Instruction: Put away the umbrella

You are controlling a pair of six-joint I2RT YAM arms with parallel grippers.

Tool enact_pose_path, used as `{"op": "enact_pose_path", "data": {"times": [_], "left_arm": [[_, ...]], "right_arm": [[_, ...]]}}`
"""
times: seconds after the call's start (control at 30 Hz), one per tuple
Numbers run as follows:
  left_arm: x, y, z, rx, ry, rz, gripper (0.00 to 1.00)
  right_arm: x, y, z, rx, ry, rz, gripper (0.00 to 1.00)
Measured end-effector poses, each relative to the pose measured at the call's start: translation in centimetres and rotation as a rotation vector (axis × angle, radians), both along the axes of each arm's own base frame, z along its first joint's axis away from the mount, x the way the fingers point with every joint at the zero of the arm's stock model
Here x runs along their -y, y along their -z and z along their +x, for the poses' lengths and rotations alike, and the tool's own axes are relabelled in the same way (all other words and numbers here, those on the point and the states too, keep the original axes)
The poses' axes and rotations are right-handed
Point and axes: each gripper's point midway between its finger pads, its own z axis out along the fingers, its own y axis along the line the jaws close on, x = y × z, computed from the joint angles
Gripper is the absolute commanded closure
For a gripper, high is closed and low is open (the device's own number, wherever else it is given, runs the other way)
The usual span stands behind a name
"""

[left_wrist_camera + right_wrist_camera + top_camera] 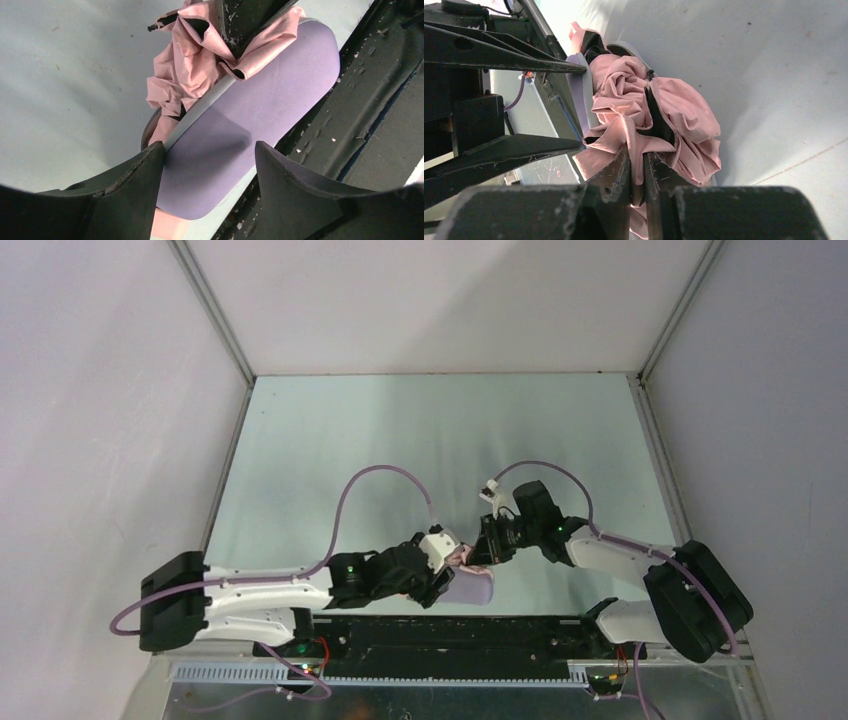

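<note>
The umbrella (462,557) is a crumpled bunch of salmon-pink fabric (185,65) stuffed into the open lilac hard case (472,590) at the table's near edge. In the left wrist view the case lid (260,95) lies half over the fabric. My left gripper (207,150) spans the lid from both sides, left finger on its rim, and sits left of the case in the top view (445,578). My right gripper (637,155) is shut on a fold of the umbrella fabric (684,115), above the case in the top view (487,548). The shaft and handle are hidden.
The black base rail (450,630) runs along the near edge right in front of the case and shows in the left wrist view (360,100). Pale green tabletop (420,440) stretches away to the white side walls. Lilac cables loop over both arms.
</note>
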Motion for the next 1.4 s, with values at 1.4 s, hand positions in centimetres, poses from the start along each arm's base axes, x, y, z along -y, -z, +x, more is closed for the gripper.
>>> {"op": "enact_pose_path", "data": {"times": [1.4], "left_arm": [[-1.5, 0.0, -7.1, -0.433, -0.105, 0.007, 0.48]], "right_arm": [[-0.9, 0.1, -1.2, 0.003, -0.147, 0.005, 0.92]]}}
